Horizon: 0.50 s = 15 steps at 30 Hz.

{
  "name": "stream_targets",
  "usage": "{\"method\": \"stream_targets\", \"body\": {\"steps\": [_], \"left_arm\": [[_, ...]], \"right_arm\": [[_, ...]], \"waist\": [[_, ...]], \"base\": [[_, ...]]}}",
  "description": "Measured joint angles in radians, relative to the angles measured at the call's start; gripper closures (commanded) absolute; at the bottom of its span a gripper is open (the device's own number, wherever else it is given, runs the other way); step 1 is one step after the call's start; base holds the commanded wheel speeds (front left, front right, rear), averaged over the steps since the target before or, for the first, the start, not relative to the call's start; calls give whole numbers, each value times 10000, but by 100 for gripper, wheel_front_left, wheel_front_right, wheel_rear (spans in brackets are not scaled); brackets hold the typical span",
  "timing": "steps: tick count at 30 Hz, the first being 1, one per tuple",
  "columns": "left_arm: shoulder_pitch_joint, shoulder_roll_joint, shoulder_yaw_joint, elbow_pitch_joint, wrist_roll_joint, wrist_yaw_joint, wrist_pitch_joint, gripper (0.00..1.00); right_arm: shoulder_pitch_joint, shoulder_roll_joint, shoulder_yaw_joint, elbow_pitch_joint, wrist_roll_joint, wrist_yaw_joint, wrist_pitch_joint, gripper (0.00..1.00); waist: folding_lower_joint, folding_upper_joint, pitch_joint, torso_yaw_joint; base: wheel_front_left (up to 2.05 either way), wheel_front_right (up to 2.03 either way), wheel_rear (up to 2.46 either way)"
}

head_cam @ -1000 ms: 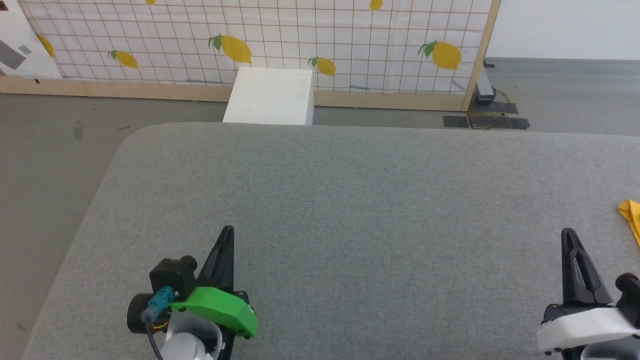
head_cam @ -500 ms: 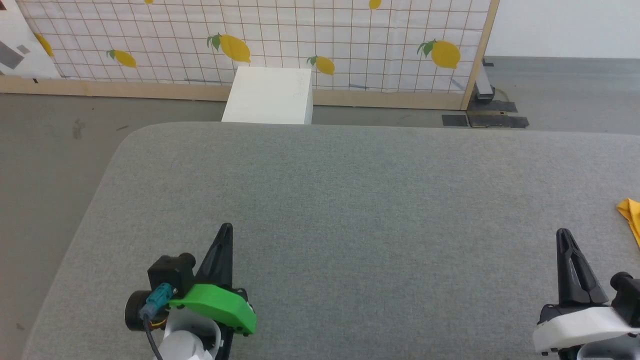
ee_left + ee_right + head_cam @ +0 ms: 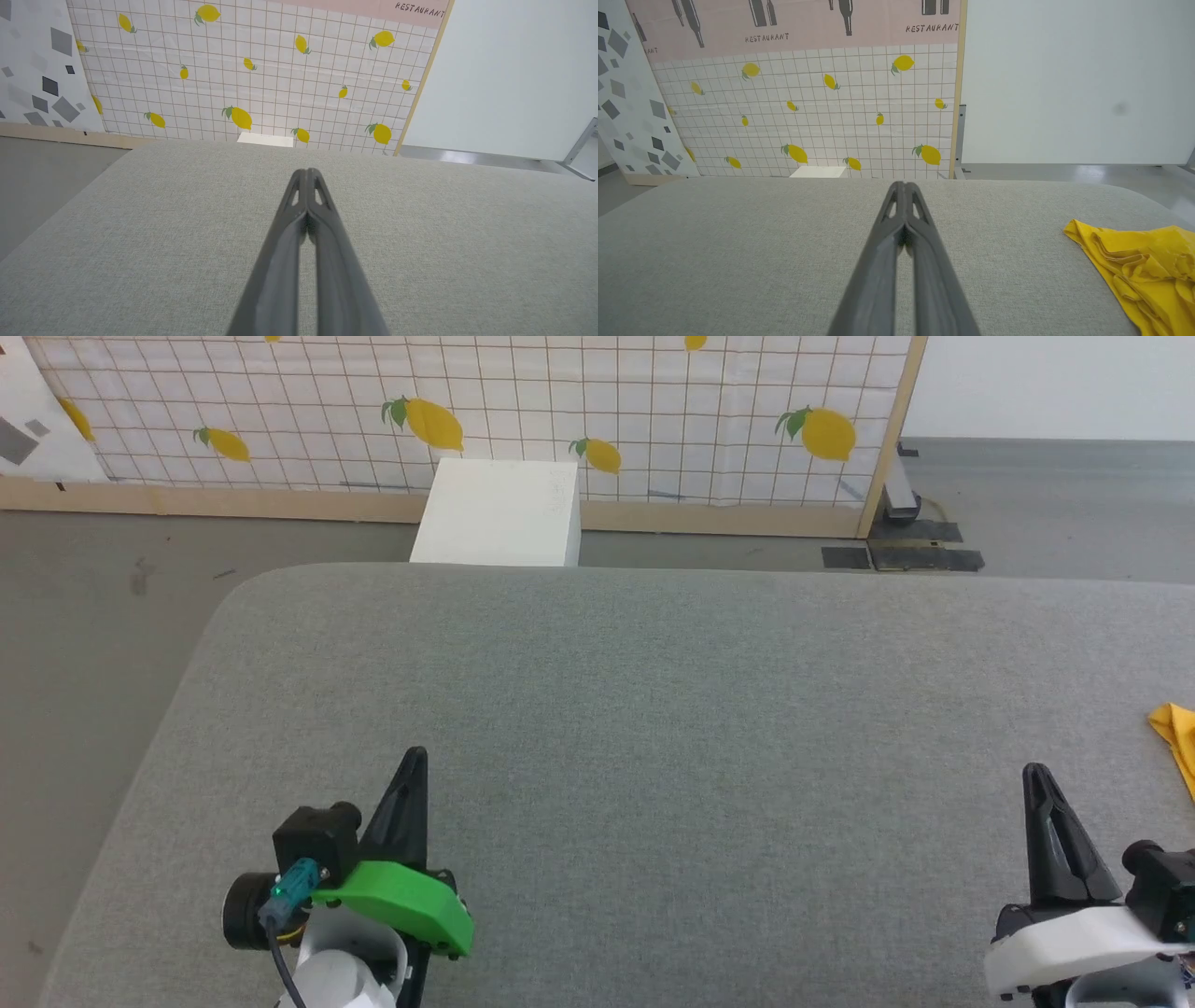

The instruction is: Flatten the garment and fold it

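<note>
Head view shows both arms low at the near side of a grey fabric-covered table (image 3: pixel 653 691), well apart from each other. At the near left, the left gripper (image 3: pixel 416 761), with a green wrist cover (image 3: pixel 401 910) behind it, has its two dark fingers pressed together to a single point and holds nothing. At the near right, the right gripper (image 3: pixel 1032 775) is likewise closed and empty. Both wrist views show the fingertips meeting over the grey fabric. The garment (image 3: pixel 1178 737), bright yellow, lies crumpled on the table at the right, beyond the right gripper and apart from it, partly cut off by the picture's edge. Past the table's far edge stand a white box (image 3: pixel 495 513) and a lemon-print panel (image 3: pixel 653 401).
</note>
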Motion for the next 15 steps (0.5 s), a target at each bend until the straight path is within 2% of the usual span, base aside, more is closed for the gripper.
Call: {"method": "stream_targets", "body": {"steps": [15], "left_arm": [[178,-2,153,-393,238,81,309,100]], "right_arm": [[-74,0,228,15,-155,0,219,100]], "waist": [[0,0,38,-55]], "base": [[0,0,0]]}}
